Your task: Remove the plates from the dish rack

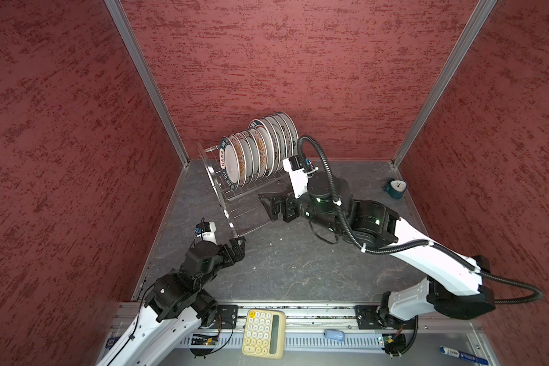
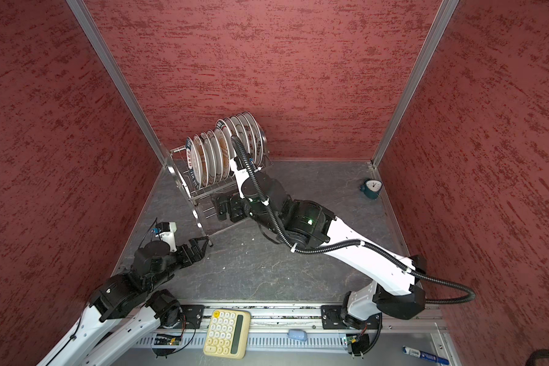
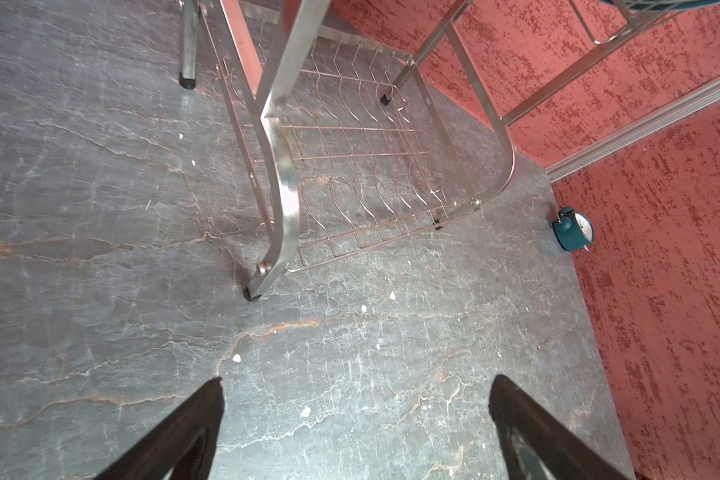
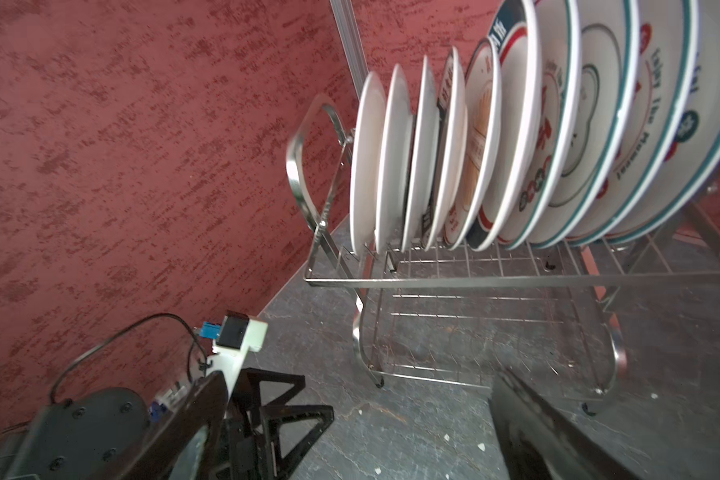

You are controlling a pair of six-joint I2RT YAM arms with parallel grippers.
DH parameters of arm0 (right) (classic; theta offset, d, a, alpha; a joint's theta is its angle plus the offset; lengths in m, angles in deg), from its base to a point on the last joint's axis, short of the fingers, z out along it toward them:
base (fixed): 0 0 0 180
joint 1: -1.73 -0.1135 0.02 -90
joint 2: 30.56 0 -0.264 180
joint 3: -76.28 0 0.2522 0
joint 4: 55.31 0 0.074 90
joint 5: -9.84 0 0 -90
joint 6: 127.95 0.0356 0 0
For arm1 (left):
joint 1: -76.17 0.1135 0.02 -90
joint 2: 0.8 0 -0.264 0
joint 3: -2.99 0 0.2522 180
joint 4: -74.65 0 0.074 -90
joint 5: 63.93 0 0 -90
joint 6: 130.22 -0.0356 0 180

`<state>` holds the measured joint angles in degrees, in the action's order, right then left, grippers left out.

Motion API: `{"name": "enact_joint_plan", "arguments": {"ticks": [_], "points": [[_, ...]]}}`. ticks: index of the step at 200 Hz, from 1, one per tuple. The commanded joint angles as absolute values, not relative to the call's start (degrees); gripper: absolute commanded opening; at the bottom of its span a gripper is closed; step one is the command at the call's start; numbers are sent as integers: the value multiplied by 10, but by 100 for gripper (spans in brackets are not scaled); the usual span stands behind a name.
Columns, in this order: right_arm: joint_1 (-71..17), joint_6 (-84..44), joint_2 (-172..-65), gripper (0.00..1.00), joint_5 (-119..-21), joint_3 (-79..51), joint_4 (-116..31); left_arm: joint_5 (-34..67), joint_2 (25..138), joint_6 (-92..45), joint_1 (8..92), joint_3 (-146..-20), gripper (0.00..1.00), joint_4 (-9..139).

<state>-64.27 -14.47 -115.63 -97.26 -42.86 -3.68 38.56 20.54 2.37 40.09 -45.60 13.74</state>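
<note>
plates (image 1: 257, 149) upright in dish rack (image 4: 474, 281), some hidden behind right arm (image 2: 346, 234); left gripper (image 1: 239, 247), right gripper (image 1: 265, 207) agape, empty.

In both top views we look steeply down from above the arm bases over the whole table (image 1: 282, 269). Our left wrist camera faces down, close to the dish rack (image 3: 285, 195) and its lower shelf. Our right wrist camera looks sideways, near the plates (image 4: 516, 124). All four views share the rack.
</note>
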Motion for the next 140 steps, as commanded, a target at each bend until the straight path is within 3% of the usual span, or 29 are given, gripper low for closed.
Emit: {"name": "enact_joint_plan", "arguments": {"ticks": [1, 49, 114, 140], "points": [[-660, -149, -1190, 99, -989, -468, -45, 378, 200, 16, 399, -465, 100, 134], [-678, -143, -1276, 99, -992, -561, -75, 386, 217, 19, 399, -477, 99, 122], [-677, -152, -1451, 98, -1023, -823, 40, 375, 239, 5, 401, -485, 99, 136], [-671, -155, -1482, 95, -1040, -865, 46, 365, 238, 5, 401, -489, 99, 141]]}}
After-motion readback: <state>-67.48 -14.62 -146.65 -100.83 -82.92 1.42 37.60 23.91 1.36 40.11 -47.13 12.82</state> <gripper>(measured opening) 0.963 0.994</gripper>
